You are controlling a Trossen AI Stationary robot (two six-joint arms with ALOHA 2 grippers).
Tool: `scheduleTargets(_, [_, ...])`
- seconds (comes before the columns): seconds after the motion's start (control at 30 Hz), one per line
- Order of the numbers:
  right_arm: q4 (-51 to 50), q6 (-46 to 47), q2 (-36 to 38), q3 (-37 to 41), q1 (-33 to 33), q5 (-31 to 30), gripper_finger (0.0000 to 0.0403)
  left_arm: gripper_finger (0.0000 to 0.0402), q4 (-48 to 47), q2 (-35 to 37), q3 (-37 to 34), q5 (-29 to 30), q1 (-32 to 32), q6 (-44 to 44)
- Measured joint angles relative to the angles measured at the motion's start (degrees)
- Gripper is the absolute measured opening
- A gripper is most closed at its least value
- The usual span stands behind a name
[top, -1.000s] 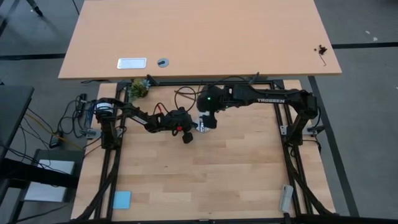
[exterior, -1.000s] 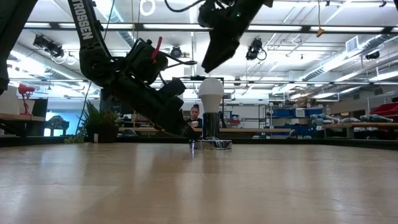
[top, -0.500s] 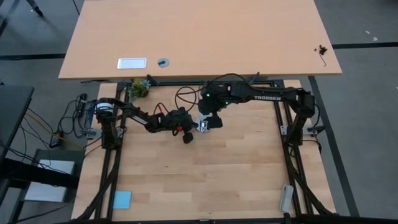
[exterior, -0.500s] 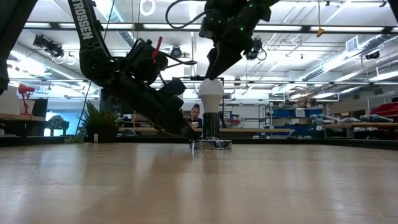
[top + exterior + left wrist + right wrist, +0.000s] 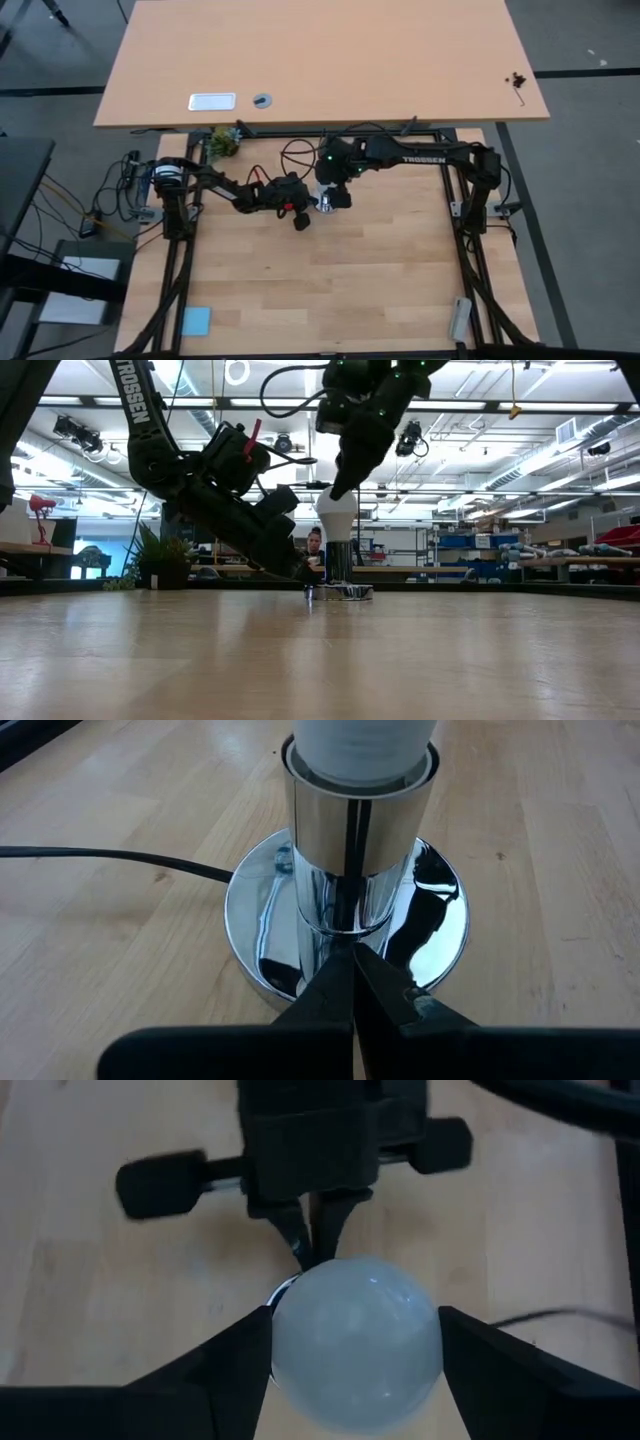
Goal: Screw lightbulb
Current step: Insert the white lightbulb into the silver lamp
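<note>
Down over the bulb is where the right gripper (image 5: 355, 1342) has come; a moment ago it hung higher, above the bulb. Its fingers (image 5: 230, 1355) now sit on each side of the round top, part open and touching it on both sides. The left gripper (image 5: 352, 982) has not moved. It is closed, with its tip against the foot of the shiny lamp base (image 5: 440, 935).

The lightbulb (image 5: 338, 512) stands up straight in the lamp base. It looks light, smooth and slippery, and likely easy to break. I would hold it softly around its widest round part, then turn gently. The bulb itself stays in the same spot.
</note>
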State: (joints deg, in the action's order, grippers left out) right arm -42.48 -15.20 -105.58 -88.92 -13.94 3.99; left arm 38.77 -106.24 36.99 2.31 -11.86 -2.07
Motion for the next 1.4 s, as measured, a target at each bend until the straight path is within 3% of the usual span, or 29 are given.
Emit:
scheduleTargets(0.23, [-3.0,30.5,0.1,-0.2,1.5,-7.3,0.0272,0.0002,0.0,0.0,0.0,0.0,0.0,0.0])
scheduleTargets(0.33, [-3.2,34.2,0.0,-0.2,1.9,-7.5,0.0285,0.0002,0.1,0.0,0.0,0.0,0.0,0.0])
scheduleTargets(0.63, [-2.9,23.0,1.0,-1.9,2.4,-7.5,0.0337,0.0002,-0.1,0.0,0.0,0.0,0.0,-0.1])
scheduleTargets(0.8, [-3.2,10.4,1.6,-4.6,2.6,-7.9,0.0353,0.0002,-0.1,0.0,0.0,0.0,0.0,-0.1])
scheduleTargets(1.0, [-4.9,-4.9,1.5,-5.1,2.4,-2.5,0.0347,0.0002,-0.1,0.0,0.0,0.0,0.0,-0.1])
scheduleTargets(1.4, [-4.0,-5.3,1.5,-3.1,-0.1,3.3,0.0322,0.0002,-0.1,0.0,0.0,0.0,0.0,-0.1])
